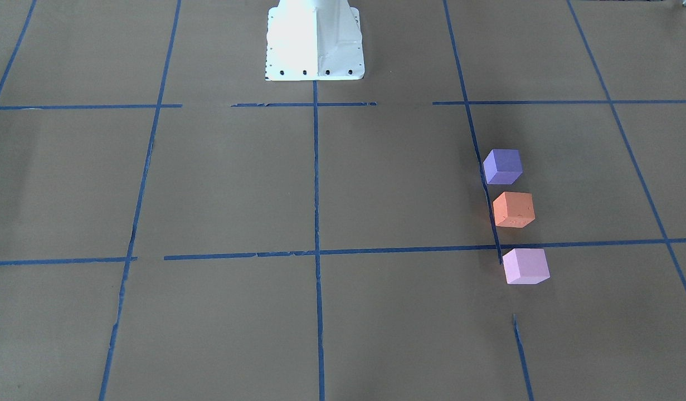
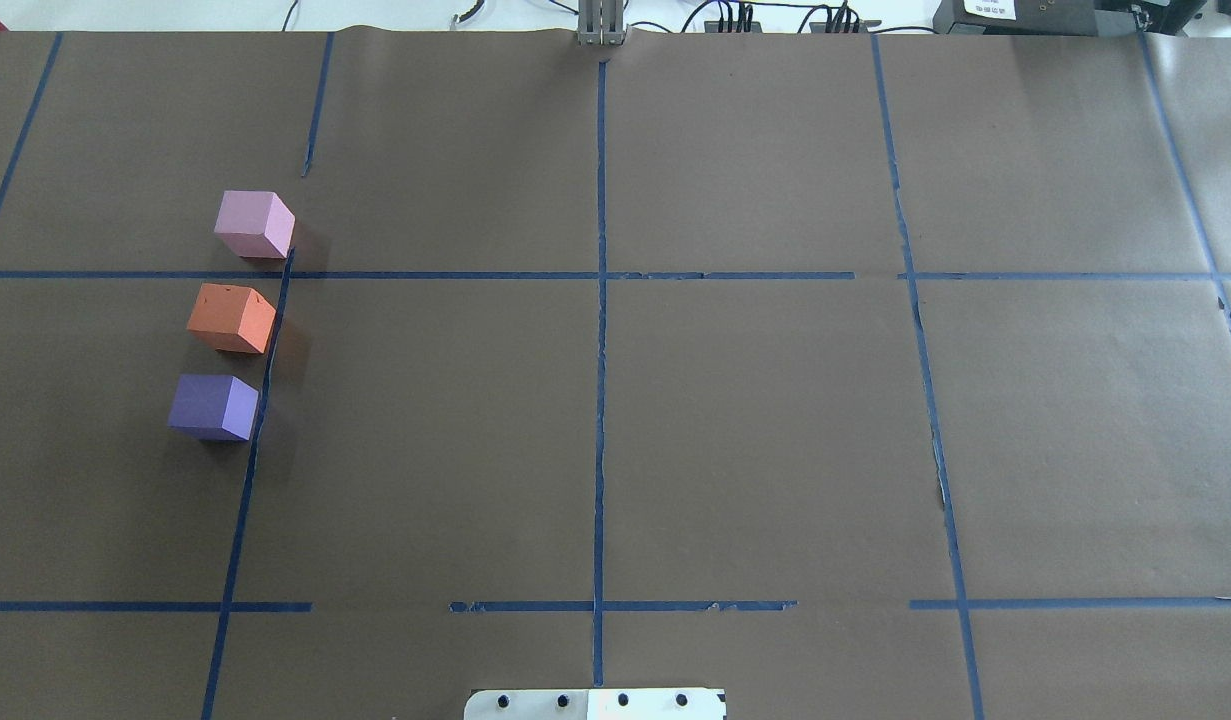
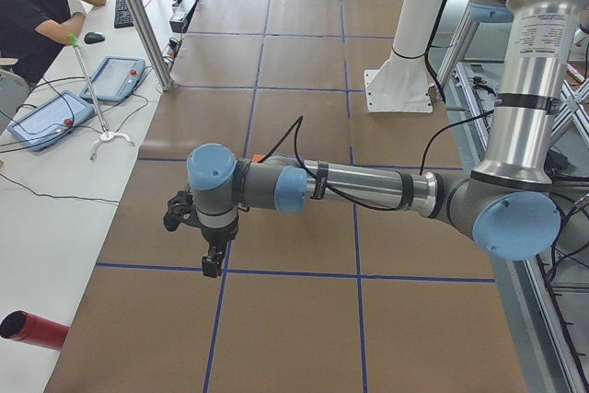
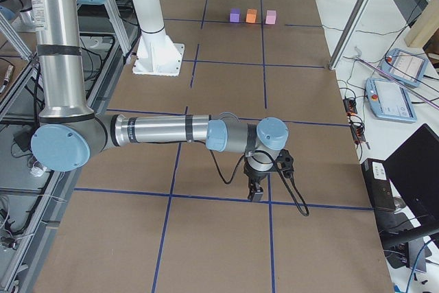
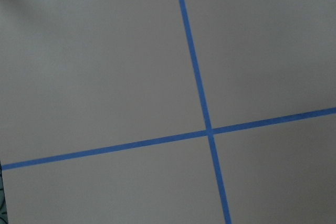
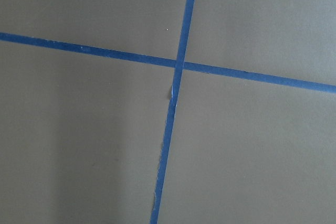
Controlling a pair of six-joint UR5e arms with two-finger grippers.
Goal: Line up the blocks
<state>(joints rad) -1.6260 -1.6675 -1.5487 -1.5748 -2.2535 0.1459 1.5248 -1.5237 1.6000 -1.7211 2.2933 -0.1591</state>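
Three blocks stand in a row beside a blue tape line, on the robot's left side of the table. The dark purple block (image 1: 502,166) (image 2: 213,406) is nearest the robot. The orange block (image 1: 513,209) (image 2: 231,317) is in the middle, and the pink-lilac block (image 1: 525,266) (image 2: 254,224) is farthest. Small gaps separate them. My left gripper (image 3: 213,260) shows only in the exterior left view, hanging over the table away from the blocks. My right gripper (image 4: 256,193) shows only in the exterior right view, far from the blocks (image 4: 251,15). I cannot tell whether either is open. Both wrist views show only tape crossings.
The white robot base (image 1: 315,42) (image 2: 595,704) stands at the table's middle edge. Blue tape lines (image 2: 600,350) grid the brown paper. A seated operator (image 3: 37,6), teach pendants (image 3: 115,78) and a red cylinder (image 3: 32,330) lie beyond the table's far side.
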